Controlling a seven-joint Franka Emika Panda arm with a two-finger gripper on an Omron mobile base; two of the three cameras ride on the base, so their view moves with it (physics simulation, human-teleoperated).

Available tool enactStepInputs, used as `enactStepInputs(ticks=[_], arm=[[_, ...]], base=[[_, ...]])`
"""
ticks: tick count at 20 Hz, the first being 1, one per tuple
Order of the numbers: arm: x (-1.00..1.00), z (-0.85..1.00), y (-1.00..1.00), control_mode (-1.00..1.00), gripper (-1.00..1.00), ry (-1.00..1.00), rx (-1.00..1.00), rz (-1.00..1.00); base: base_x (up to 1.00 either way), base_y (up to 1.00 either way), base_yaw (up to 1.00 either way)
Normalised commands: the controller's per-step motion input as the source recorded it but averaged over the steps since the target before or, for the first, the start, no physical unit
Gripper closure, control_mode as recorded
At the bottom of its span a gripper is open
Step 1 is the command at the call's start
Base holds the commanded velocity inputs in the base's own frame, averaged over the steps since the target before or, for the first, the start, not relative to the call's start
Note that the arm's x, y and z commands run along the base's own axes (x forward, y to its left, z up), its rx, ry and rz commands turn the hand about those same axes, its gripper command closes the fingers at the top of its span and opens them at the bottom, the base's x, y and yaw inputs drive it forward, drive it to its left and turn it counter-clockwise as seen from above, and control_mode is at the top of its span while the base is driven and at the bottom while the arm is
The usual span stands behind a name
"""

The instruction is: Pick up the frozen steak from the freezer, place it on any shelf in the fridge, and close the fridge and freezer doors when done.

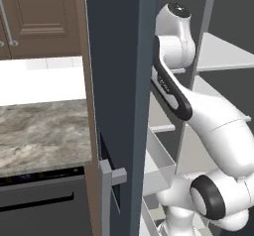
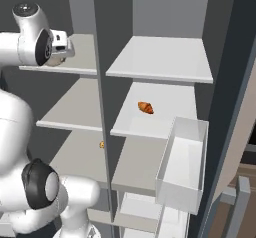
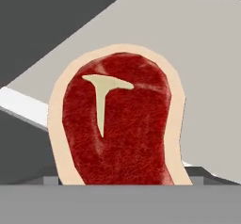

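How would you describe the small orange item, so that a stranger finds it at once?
Look into the open slate-blue unit, at its right half. On the second shelf from the top lies the orange item. It is the sole thing on that shelf, small, orange-brown and elongated.

The frozen steak (image 3: 120,124), dark red with a pale T-shaped bone and tan rim, is held in the gripper in front of a pale grey shelf (image 3: 197,53)

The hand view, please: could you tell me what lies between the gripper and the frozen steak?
Nothing lies there. In the hand view the frozen steak runs right down to the grey strip along the bottom edge, with only the pale shelf behind it.
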Motion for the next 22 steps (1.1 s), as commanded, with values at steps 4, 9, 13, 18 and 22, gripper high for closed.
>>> enactStepInputs(ticks=[4, 9, 13, 18, 22], arm=[[-1.00, 0.07, -0.16, -1.00, 1.00, -0.28, 0.05, -0.03], [-1.00, 0.29, -0.22, -1.00, 1.00, -0.05, 0.07, -0.10], [-1.00, 0.17, -0.48, -1.00, 1.00, 0.03, 0.05, -0.18], [-1.00, -0.08, -0.55, -1.00, 1.00, 0.18, 0.00, -0.29], [-1.00, -0.28, -0.82, -1.00, 1.00, 0.11, 0.00, -0.34]], base=[[0.00, 0.00, 0.00], [0.00, 0.00, 0.00], [0.00, 0.00, 0.00], [0.00, 0.00, 0.00], [0.00, 0.00, 0.00]])
